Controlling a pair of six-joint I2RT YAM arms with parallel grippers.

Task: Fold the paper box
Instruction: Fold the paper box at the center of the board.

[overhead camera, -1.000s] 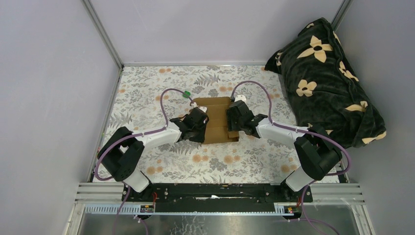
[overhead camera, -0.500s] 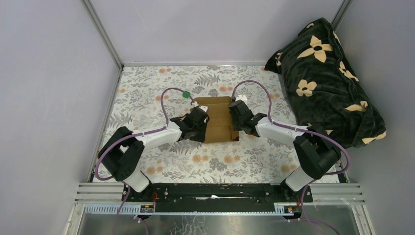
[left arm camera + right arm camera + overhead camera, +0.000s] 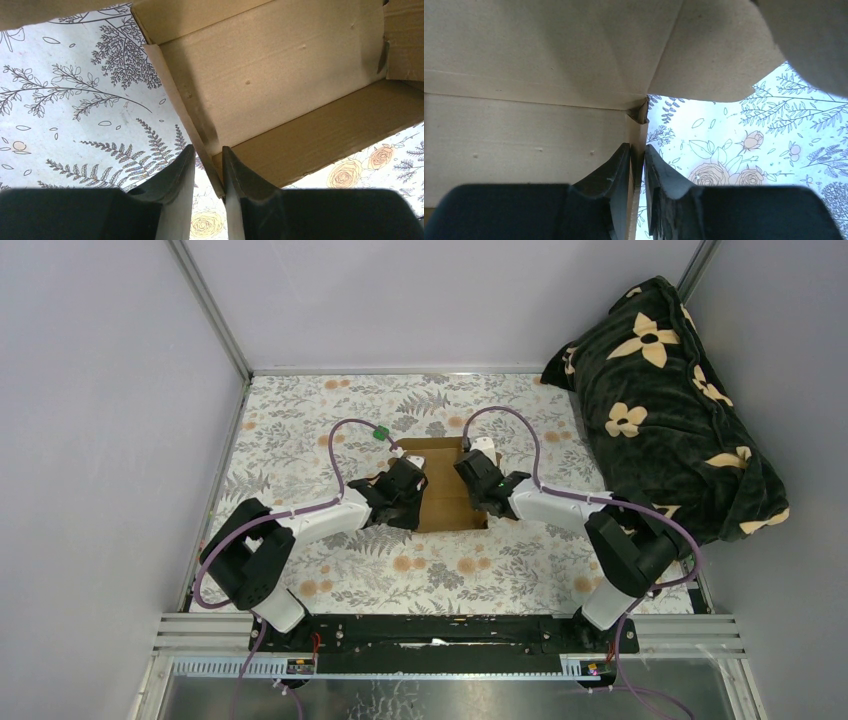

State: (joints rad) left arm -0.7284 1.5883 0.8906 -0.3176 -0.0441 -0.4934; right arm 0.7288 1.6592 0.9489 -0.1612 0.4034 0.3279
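My right gripper [image 3: 637, 148] now pinches the box [image 3: 446, 498] at its right wall — a second ago it stood wider; left gripper [image 3: 207, 150] stays clamped on the left wall; both sides held, so I judge folding can proceed.

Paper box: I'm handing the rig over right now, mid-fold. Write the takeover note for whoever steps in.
Left gripper: shut on the paper box, pinching the thin edge of its left side wall.
Right gripper: shut on the paper box too, on the right side wall close to a corner.
Where: the paper box sits mid-table on the floral cloth, between the two arms, open side up.
Done: the base lies flat and both side walls look raised.
Left: the top is not yet closed. The remaining flaps probably need folding in and tucking.
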